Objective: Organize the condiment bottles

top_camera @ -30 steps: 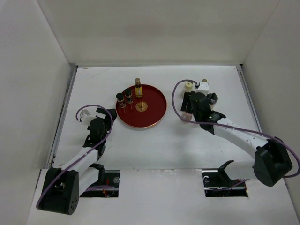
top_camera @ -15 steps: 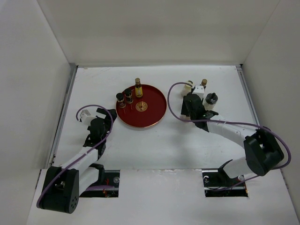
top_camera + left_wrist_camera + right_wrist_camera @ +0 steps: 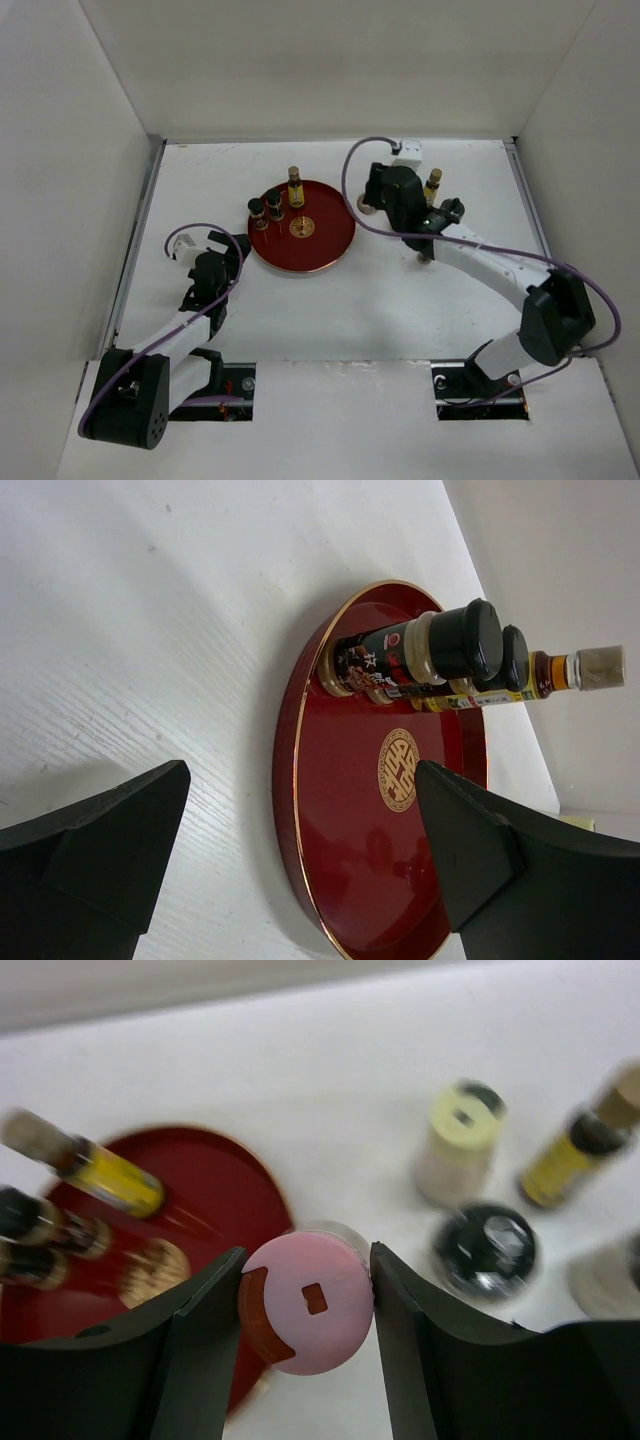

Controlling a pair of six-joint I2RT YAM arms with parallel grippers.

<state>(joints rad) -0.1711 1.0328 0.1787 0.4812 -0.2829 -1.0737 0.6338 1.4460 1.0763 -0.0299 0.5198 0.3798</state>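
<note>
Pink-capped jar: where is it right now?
In the right wrist view, the pink-capped jar is held in the right pincer, at the red tray's edge, with a black-capped bottle on its other side.

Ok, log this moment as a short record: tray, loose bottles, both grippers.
tray: red tray, three bottles along its far-left edge
on tray: tall amber bottle; two dark bottles
right gripper: shut on pink-capped jar, by the tray's right edge
left gripper: open, empty, facing the tray
loose on table: cream jar; second amber bottle; black-capped jar
</note>
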